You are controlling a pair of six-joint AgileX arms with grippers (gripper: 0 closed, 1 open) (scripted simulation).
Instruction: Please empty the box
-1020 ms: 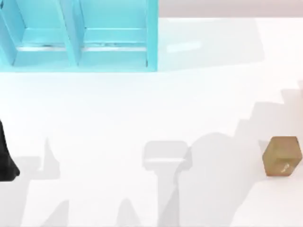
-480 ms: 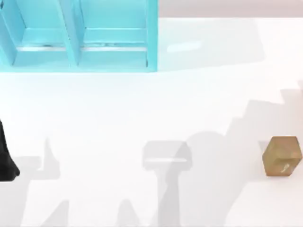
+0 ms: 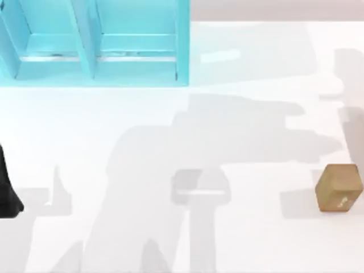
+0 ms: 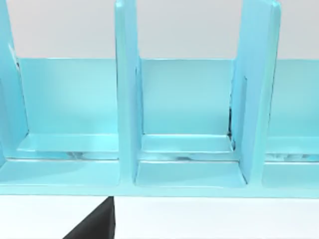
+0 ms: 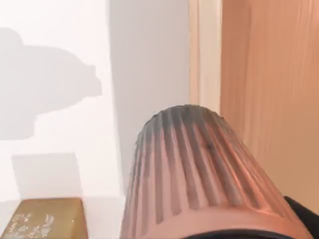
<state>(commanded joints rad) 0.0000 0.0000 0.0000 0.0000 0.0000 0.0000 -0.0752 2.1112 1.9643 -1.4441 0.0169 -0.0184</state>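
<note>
Close to the right wrist camera looms a ribbed terracotta cup (image 5: 199, 169), just beside the wooden box (image 5: 269, 89) and probably lifted from it, and the right gripper clamps it. A broad arm shadow has just swept across the table (image 3: 170, 114), while the gold block (image 3: 339, 187) has not moved. The left arm (image 3: 7, 193) stays parked at the left edge, its grip unclear, and the blue shelf (image 3: 96, 45) stands beyond.

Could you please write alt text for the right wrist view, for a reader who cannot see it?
A ribbed, terracotta-coloured cup-like object is seen close up, above the white table. A wooden surface rises beyond it, and a small golden-brown block lies on the table beside it, with arm shadows across the white surface.
</note>
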